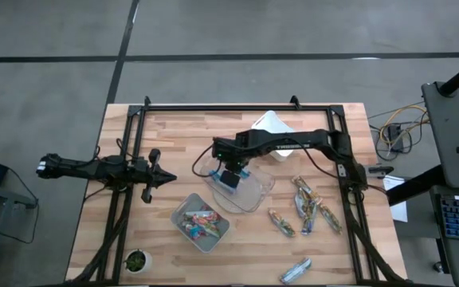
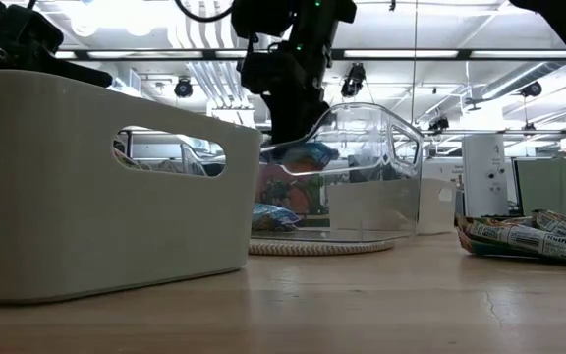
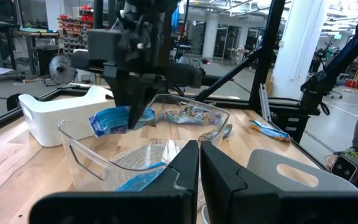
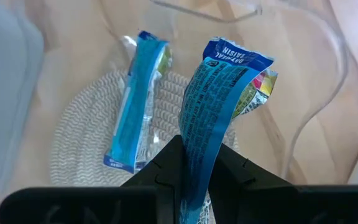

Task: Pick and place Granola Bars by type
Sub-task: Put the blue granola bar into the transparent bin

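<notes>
My right gripper (image 1: 229, 172) reaches down into a clear plastic bin (image 1: 255, 194) at the table's middle and is shut on a bright blue granola bar (image 4: 219, 93). A second blue bar (image 4: 134, 106) lies flat on that bin's floor. A pale bin (image 1: 180, 214) nearer the near edge holds several red and orange bars (image 1: 202, 223). Several greenish-brown bars (image 1: 307, 209) lie loose on the table to the right. My left gripper (image 3: 199, 163) is shut and waits at the table's left (image 1: 162, 177). My right gripper pinches the blue bar between its two fingers at one end of the wrapper (image 4: 196, 155), coming from above and pointing down. The bar is lifted clear and sticks out tilted below the fingers (image 3: 114, 119), above the clear bin's floor.
A white bin (image 1: 273, 125) stands at the far side behind the clear one. A woven round mat (image 4: 79, 124) lies under the clear bin. One bar (image 1: 296, 271) lies near the near right corner, a small white pot with a green plant (image 1: 136, 260) near the near left corner.
</notes>
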Robot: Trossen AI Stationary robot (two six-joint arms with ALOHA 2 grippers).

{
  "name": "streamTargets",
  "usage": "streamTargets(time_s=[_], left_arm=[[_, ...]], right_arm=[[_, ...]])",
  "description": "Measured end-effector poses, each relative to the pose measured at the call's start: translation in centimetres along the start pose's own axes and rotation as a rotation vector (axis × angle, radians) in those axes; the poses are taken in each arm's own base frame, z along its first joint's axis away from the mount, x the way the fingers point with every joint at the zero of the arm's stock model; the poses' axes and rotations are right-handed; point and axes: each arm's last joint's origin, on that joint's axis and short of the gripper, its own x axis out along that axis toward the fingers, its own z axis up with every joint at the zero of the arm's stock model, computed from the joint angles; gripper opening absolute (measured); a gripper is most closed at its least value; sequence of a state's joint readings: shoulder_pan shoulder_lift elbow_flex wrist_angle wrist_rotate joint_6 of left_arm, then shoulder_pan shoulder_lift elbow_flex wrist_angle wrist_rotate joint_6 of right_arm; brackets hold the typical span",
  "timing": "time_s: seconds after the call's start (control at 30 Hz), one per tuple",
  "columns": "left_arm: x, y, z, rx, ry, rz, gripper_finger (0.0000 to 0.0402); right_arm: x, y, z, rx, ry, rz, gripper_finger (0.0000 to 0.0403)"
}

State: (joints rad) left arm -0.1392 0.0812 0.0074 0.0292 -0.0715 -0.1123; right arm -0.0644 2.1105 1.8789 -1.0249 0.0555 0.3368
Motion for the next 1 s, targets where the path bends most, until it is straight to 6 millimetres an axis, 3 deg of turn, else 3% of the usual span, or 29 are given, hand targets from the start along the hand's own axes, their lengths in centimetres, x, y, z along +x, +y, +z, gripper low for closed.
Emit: streamTargets(time_s=[0.37, 0.8, 1.0], left_arm=[[0.0, 0.0, 0.0, 0.0, 0.0, 0.0, 0.0], [0.0, 0.0, 0.0, 0.0, 0.0, 0.0, 0.0], [0.0, 0.0, 0.0, 0.0, 0.0, 0.0, 0.0]], right_arm=[[0.8, -0.2, -0.5, 0.015, 0.032, -0.01, 0.0056], [1.0, -0.1, -0.6, 0.053, 0.028, -0.009, 0.0167], [-1.5, 1.3, -1.2, 0.019, -0.017, 0.022, 0.0168]])
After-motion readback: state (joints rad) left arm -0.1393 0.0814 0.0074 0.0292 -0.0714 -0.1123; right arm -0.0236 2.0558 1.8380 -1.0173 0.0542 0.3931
